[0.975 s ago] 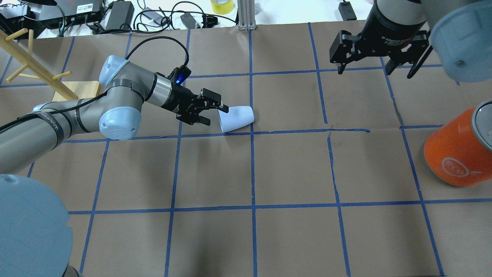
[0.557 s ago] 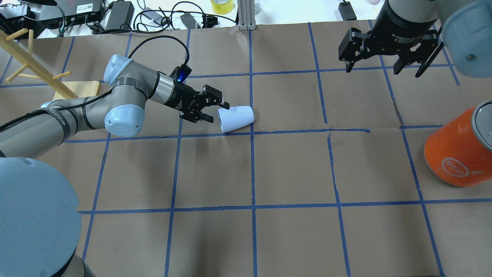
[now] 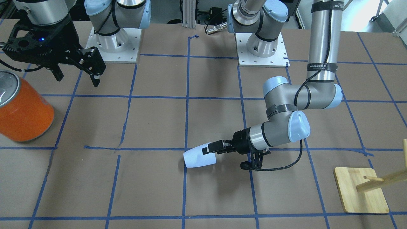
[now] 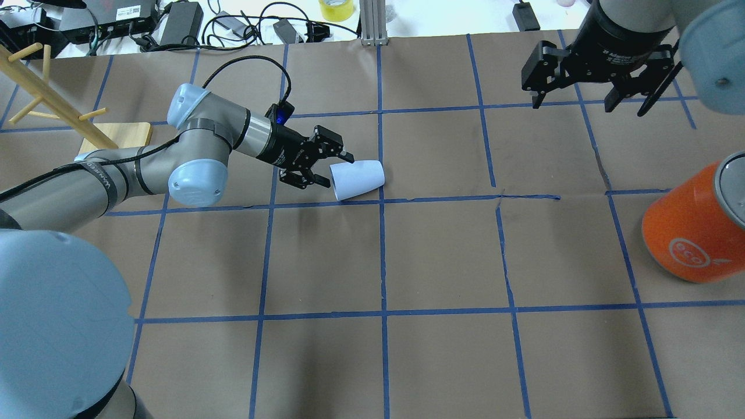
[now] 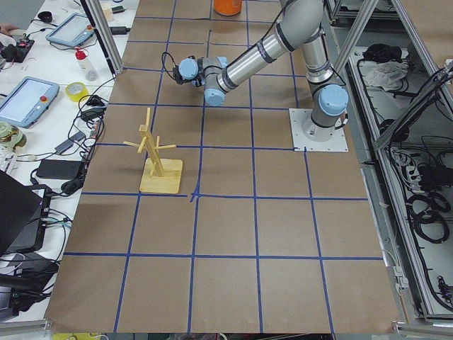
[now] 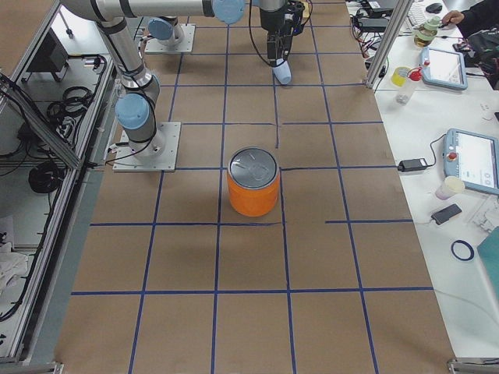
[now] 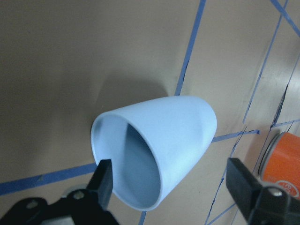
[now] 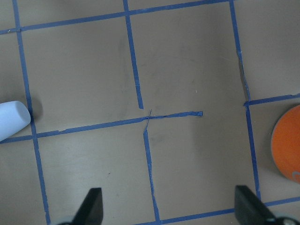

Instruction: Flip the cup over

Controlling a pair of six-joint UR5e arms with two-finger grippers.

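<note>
Left tool (image 4: 337, 171), jaws wide & empty, sits at the rim of cup (image 4: 361, 179), which lies sideways on bench (image 4: 442, 256), mouth toward it. Off-centre pinch could roll cup away. Right tool (image 4: 588, 100) open, holding nothing, far off.

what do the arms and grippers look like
The left arm and right arm are silver-grey tubes with pale blue joint caps. A black cable runs along the left arm to its wrist, where a small blue light glows. A black band carries white lettering. The left gripper and right gripper are black, two-fingered and angular.
</note>
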